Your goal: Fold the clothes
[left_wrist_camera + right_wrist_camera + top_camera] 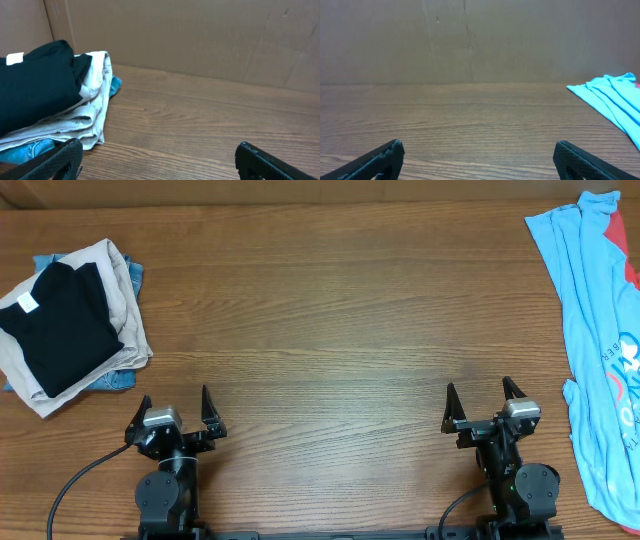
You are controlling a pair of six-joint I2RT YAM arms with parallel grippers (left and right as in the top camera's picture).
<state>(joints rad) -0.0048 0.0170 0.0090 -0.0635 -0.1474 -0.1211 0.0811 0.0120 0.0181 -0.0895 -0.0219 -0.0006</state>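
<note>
A folded black fabric shirt with a small white neck label lies on top of folded beige trousers at the left of the wooden worktop. A light-blue tee lies unfolded along the right edge. The left gripper and the right gripper both stand spread wide and empty, well apart from the clothes.

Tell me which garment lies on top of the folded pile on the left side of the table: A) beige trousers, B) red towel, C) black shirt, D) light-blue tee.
C: the black shirt, its white neck label showing, tops the pile over the beige trousers; the light-blue tee lies apart, spread out at far right.
</note>
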